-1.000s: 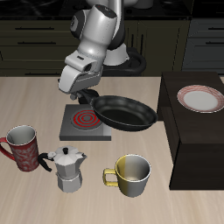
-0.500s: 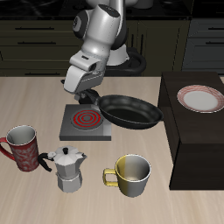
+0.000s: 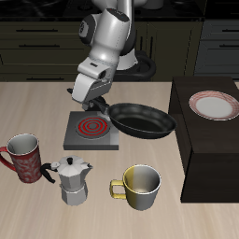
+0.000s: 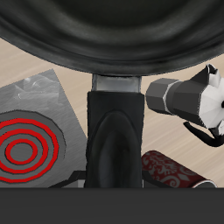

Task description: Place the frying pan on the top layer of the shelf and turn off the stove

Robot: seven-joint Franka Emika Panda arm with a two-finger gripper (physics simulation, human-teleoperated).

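Carry step: claw [image 3: 97,105] clamped on the long handle of the black round frying pan [image 3: 140,120], pan airborne just beyond it, between the grey square stove [image 3: 91,132] with its red-glowing coil and the dark brown boxy shelf [image 3: 201,149]. Next: lift higher, cross to the shelf top.

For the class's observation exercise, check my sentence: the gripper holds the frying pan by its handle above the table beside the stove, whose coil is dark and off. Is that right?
One detail is wrong: the stove's coil glows red, so it is on, as the exterior view and wrist view both show. The rest stands: the gripper holds the frying pan by its handle above the table, beside the stove.
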